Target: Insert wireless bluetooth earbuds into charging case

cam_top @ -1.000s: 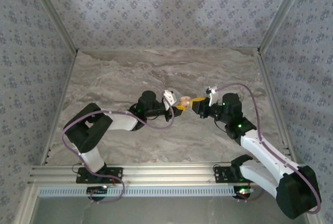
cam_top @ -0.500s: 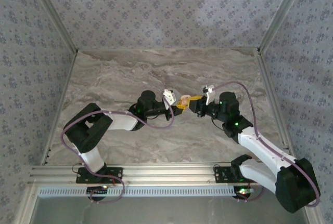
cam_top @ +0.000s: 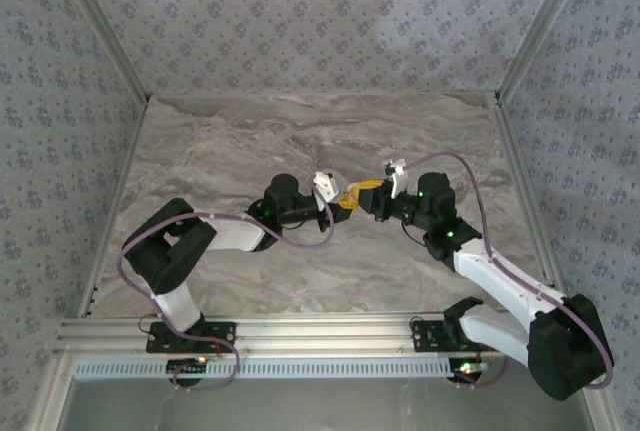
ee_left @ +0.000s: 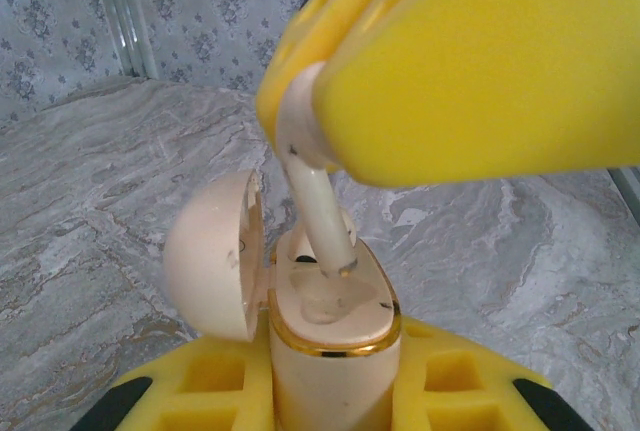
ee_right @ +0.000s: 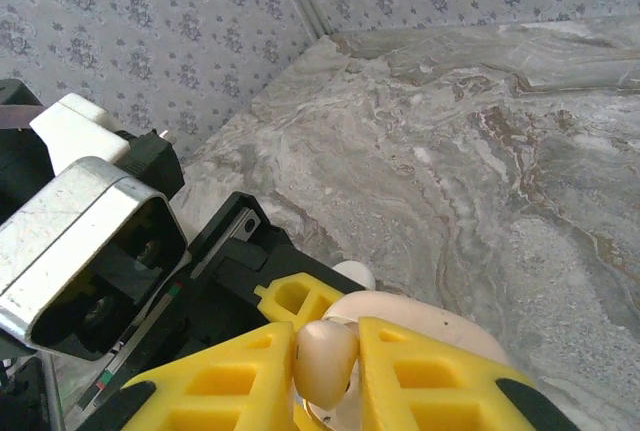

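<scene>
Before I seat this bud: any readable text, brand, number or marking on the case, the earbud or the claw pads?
No readable text anywhere.
On the charging case: none; plain cream with a gold rim.
Inside its open lid: a few tiny dark specks, too small to read.
On the earbud: none.
On the yellow pads: none.

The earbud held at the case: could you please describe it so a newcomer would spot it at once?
Over the table's middle, the left gripper holds the open case upright. Just above it the right gripper pinches the earbud, stem pointing down into the case. It is the slim cream stick, unlike the domed lid hinged open beside it.
</scene>
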Tool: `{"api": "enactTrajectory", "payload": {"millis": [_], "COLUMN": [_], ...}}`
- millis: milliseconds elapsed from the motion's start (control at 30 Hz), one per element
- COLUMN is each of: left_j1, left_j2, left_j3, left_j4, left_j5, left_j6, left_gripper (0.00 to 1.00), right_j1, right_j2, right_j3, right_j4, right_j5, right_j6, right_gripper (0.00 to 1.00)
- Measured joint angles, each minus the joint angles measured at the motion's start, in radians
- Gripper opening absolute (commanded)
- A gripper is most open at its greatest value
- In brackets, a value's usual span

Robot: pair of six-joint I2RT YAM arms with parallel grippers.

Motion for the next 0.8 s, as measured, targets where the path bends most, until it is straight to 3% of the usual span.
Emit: {"api": "enactTrajectory", "payload": {"millis": [800], "left_j1": [-0.005], "left_j2": [0.000], "left_j3": [0.000], "left_j4": [0.001], "left_j5": [0.012], "left_j6": [0.000], "left_gripper": [0.12], "right_j1": [0.002], "right_j2": [0.037], "right_j3": [0.003], "right_j4": [0.005], "right_j5": [-0.042], "right_j6": [-0.013], "right_gripper": [0.23]}}
